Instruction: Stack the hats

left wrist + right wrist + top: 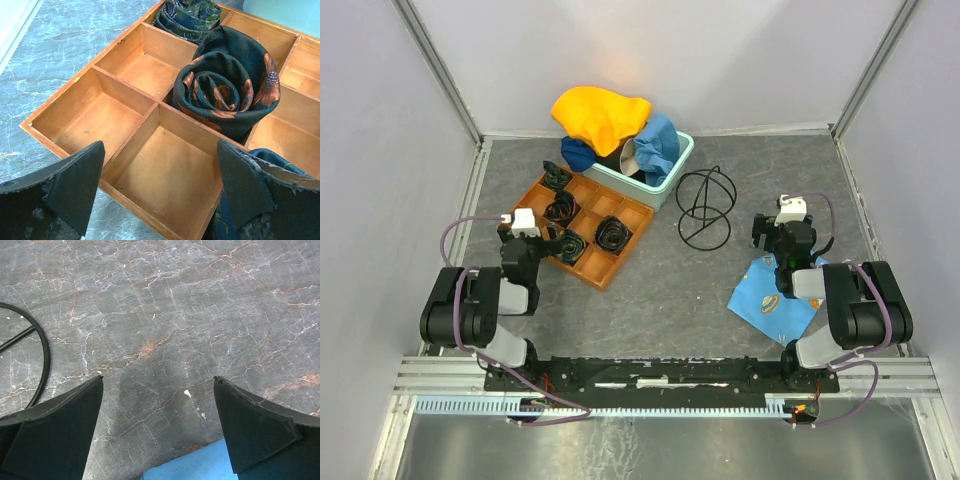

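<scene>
Lying heaped in the tub (678, 168) are the hats (600, 115) — yellow uppermost.

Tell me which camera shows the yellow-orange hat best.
Top external: the yellow-orange hat sits in full view, heaped over the far end of the mint tub. Neither wrist view shows it.

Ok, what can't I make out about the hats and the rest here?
Hats: top view only, heaped in the tub; the yellow-orange hat covers the darker ones, so their count is unclear. Neither wrist view shows them.
Printed cloth: top view, partly under the right arm; right wrist view cuts it at the bottom edge.
Wire stand: right wrist view, left edge cuts it.
</scene>
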